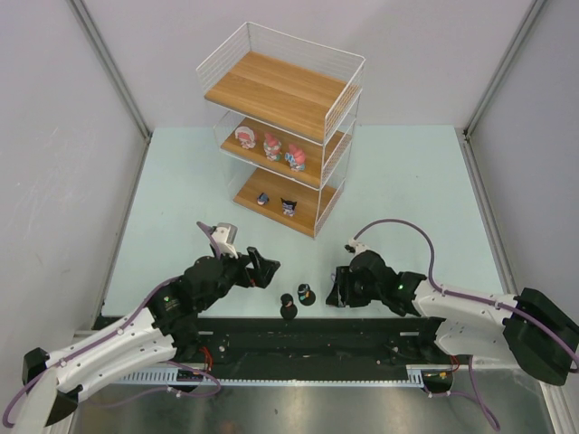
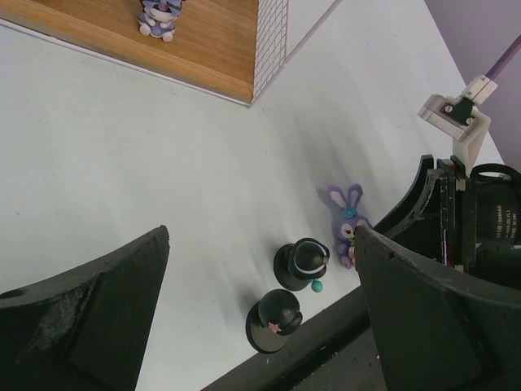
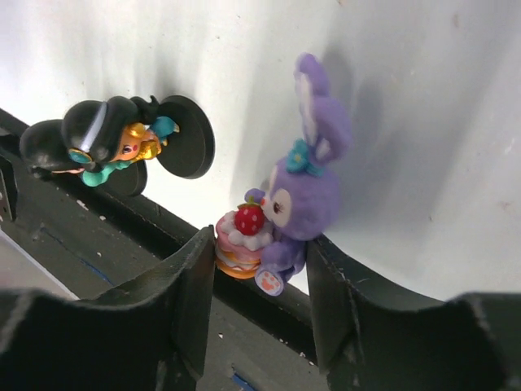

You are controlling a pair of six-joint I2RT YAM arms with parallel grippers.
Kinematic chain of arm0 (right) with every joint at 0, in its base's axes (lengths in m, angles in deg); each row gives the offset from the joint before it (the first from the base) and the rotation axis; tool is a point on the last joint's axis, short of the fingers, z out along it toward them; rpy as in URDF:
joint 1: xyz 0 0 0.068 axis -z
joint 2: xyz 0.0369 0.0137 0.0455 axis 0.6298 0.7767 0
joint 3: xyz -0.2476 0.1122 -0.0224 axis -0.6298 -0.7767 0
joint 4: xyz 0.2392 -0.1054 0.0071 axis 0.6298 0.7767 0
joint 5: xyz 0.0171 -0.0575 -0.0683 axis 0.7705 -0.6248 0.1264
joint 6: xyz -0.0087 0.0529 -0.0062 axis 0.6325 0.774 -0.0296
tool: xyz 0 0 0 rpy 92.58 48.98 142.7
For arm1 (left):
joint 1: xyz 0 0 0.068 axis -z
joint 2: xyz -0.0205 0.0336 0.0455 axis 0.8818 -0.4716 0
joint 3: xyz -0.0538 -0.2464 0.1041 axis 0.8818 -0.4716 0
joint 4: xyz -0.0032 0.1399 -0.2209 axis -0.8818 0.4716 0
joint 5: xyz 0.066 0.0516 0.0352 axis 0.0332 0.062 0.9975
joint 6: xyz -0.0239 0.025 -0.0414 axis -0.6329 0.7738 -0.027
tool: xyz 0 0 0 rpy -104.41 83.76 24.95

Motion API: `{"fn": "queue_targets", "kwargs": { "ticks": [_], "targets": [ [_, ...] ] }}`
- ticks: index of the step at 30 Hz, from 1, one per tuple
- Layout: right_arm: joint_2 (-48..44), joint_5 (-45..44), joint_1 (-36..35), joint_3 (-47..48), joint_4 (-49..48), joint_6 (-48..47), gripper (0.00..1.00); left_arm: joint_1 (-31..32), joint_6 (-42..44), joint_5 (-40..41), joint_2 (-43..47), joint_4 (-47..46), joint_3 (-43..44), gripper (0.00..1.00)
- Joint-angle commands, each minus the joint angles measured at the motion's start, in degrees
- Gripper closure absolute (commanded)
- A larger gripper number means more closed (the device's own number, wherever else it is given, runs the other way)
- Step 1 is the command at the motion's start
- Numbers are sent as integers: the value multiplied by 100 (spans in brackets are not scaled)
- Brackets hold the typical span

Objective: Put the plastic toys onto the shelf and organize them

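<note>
Far centre on the pale table (image 1: 172, 208): a white wire shelf (image 1: 271, 90) with three wooden boards. On its middle board, three pink-and-white toys (image 1: 271, 145) in a row. On the bottom board, two smaller bluish toys (image 1: 289, 206) side by side. Near the table's near edge, between the arms, two dark-haired figures (image 1: 306, 295) on black bases, and just right of them the purple bunny (image 3: 305, 204), upright. Around the bunny, the right gripper (image 3: 260, 240), fingers close against both sides; cannot tell whether pinching. Left of the pair, the left gripper (image 2: 262, 236), spread wide, gripping nothing.
</note>
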Motion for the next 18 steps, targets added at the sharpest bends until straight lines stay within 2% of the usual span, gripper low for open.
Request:
{"fn": "queue_targets", "kwargs": {
  "ticks": [1,5,6,8,9,15,18],
  "targets": [
    [111,89,15,-11,-209,-101,59,29,-159,-6,106,-51,12,0],
    [111,115,15,-11,-201,-171,75,29,-168,-6,141,-16,39,0],
    [76,133,15,-11,-166,-188,84,29,-168,-6,141,-24,65,0],
    [6,124,15,-11,-104,-241,92,29,-168,-14,158,-16,117,0],
    [-64,107,15,-11,-52,-259,99,38,-168,-32,150,-16,127,0],
    [-582,71,23,-2,106,-627,100,29,-141,-243,97,-121,399,0],
    [-1144,27,-12,33,186,-891,100,29,-115,-348,-43,-42,706,0]
  ]
}}
